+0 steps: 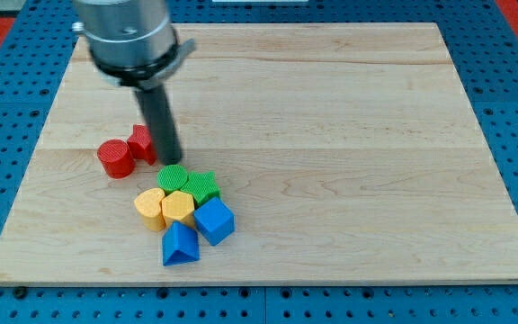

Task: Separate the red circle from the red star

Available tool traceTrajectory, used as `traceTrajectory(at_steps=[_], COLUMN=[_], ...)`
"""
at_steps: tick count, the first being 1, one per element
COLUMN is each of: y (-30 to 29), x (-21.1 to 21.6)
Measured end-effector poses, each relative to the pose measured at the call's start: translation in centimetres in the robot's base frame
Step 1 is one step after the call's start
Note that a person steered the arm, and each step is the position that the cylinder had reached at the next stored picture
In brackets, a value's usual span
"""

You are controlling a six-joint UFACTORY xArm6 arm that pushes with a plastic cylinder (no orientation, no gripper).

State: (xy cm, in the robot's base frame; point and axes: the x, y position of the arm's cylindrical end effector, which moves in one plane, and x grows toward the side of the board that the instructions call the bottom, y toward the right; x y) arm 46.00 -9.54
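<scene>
A: Nearest the view's bottom, blue triangle, then blue cube just beside it on the right.

B: Next row?

A: Yellow heart-like block and yellow pentagon-ish block, touching. Behind them green circle and green star. All six packed in one cluster on the wooden surface.

B: Task blocks?

A: Red circle and red star, further up, on the view's left, touching or nearly so. Star partly hidden by the rod.

B: And the tip?

A: The robot's tip sits just right of the red star, just above the green circle. Judgement: it's placed beside the star to shove one red block off the other; not separated yet.

B: Gripper state?

A: No gripper on this arm, just the rod, so nothing to report open or closed.

B: Any writing or labels?

A: None readable. Blue pegboard around the surface, plain.
</scene>
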Motion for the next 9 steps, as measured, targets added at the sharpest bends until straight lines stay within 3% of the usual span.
traceTrajectory(at_steps=[1, 3, 5, 7, 9], y=[2.9, -5.1, -5.0, -12.5, -13.9], x=[-2.0, -2.0, -6.5, -3.8, -2.1])
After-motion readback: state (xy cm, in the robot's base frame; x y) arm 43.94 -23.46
